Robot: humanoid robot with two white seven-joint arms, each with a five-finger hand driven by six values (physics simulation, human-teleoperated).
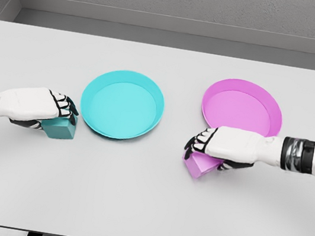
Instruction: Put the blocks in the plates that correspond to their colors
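Nearest to me, the right hand [224, 148] lies over the pink block [197, 165], fingers curled down around its top; the block sits on the table [131, 209] and looks tilted, one corner poking out below the palm. I judge that grip shaky: if the fingers only catch the upper edge, the block could twist out on the lift and drop short of its plate.

A little farther back on the other side, the left hand [45, 109] is closed on the teal block [58, 129], which rests flat on the table just beside the teal plate [150, 90]. The rim is so close that a low sideways carry might knock the block against it and shove the plate away.

Farther still, the pink plate [271, 103] sits right behind the right hand, whose wrist hides its near edge. A lift that isn't high enough could clip that rim, tipping or sliding the plate.

Neither block is in a plate yet.
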